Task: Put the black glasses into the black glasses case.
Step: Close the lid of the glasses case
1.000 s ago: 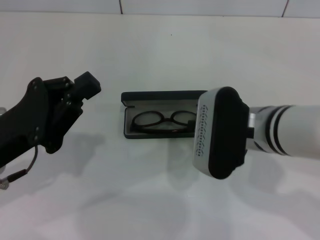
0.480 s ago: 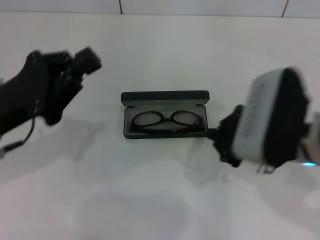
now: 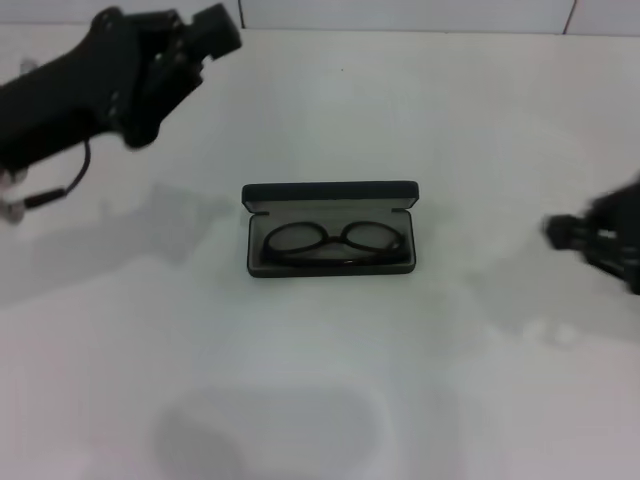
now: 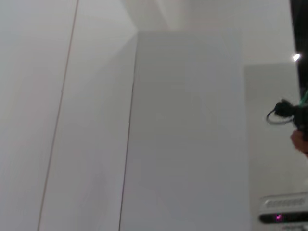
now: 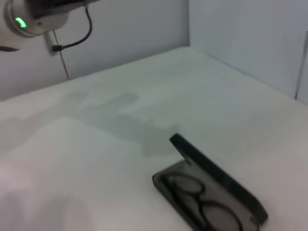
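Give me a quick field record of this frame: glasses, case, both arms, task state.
glasses: black glasses lying inside the case, lenses facing up
case: black glasses case open, lid standing up at the far side, resting mid-table
left gripper: raised at the far left, well away from the case
right gripper: at the right edge, apart from the case
task state: glasses are in the case; lid not closed
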